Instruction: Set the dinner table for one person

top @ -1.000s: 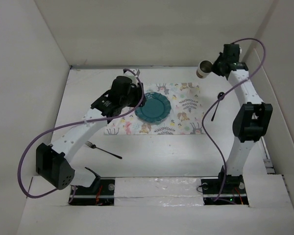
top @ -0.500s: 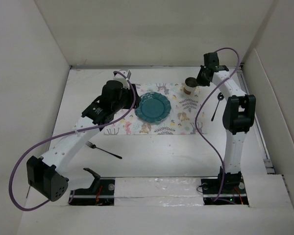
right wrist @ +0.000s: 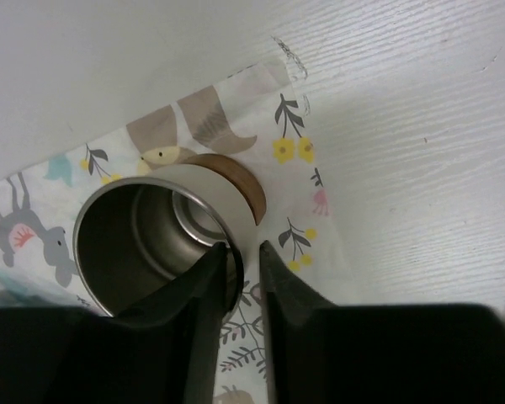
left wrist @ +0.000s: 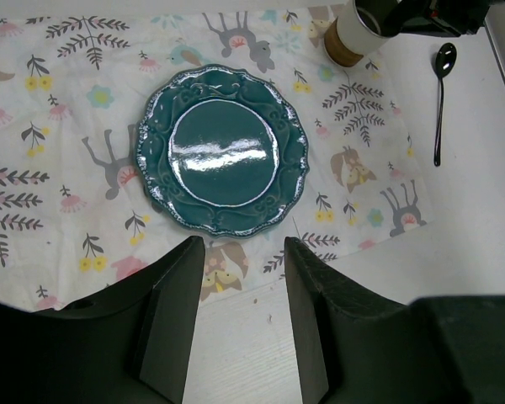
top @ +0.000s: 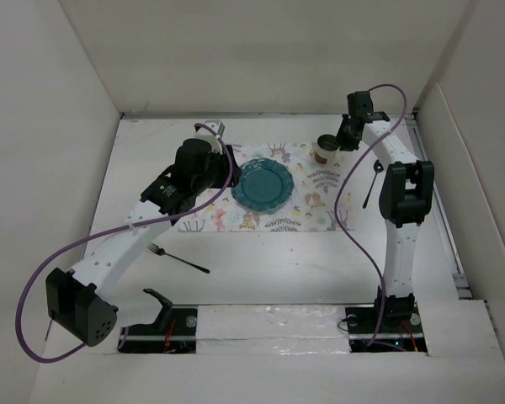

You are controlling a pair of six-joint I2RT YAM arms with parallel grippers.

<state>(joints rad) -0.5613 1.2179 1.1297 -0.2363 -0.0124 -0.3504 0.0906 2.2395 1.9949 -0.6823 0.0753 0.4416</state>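
The white dinner table (top: 278,252) carries a printed placemat (top: 320,202) with a teal plate (top: 262,185) on it. A white steel-lined cup (top: 325,149) with a brown base stands upright on the placemat's far right corner. My right gripper (top: 333,145) is opening at the cup's rim, one finger inside and one outside, as the right wrist view (right wrist: 244,248) shows. My left gripper (top: 234,177) is open and empty, hovering above the placemat's left end beside the plate (left wrist: 223,150). A fork (top: 178,258) lies on the table at the near left. A black spoon (top: 372,181) lies right of the placemat.
White walls enclose the table on the left, back and right. The spoon (left wrist: 439,101) lies close to the cup (left wrist: 353,34) and the right arm. Purple cables hang from both arms.
The right gripper carried the cup from the air at the far right down onto the placemat's far right corner. The left arm drew back slightly from the plate, then held still.
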